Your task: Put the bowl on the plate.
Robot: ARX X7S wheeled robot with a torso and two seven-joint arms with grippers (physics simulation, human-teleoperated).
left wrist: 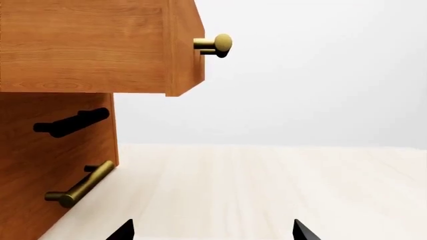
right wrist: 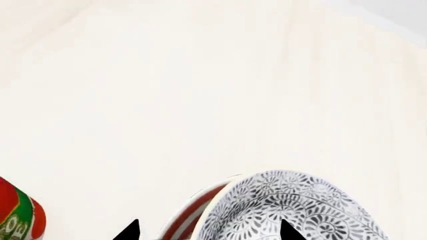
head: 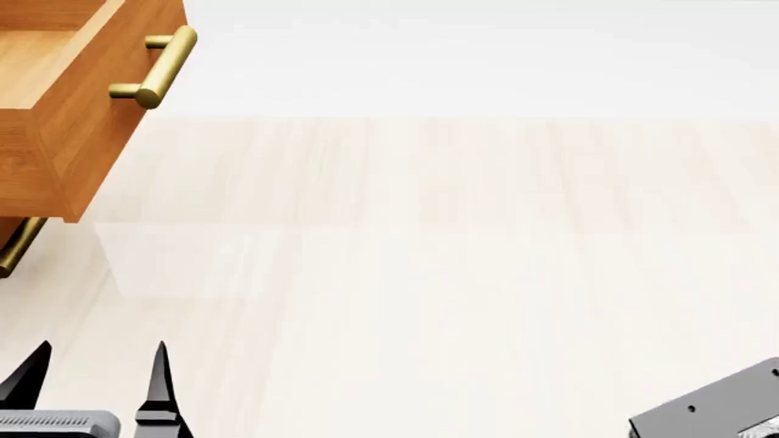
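Note:
In the right wrist view the bowl point(right wrist: 293, 210), white with a dense grey-black floral pattern, fills the lower right. Beside it a curved strip of the plate point(right wrist: 182, 224) shows, white with red rings; the bowl covers the rest, and I cannot tell whether it rests on the plate. My right gripper point(right wrist: 208, 231) is open, one fingertip over the bowl's inside and the other beyond the plate's rim. My left gripper point(head: 98, 365) stands open over the bare pale table with nothing between its fingers point(left wrist: 303, 231). Neither the bowl nor the plate appears in the head view.
A wooden cabinet point(left wrist: 40, 150) with brass bar handles stands at the table's left, its upper drawer point(head: 73, 100) pulled open. A red and green can point(right wrist: 17, 215) sits to one side of the plate. A grey part of my right arm point(head: 718, 411) shows at the head view's lower right.

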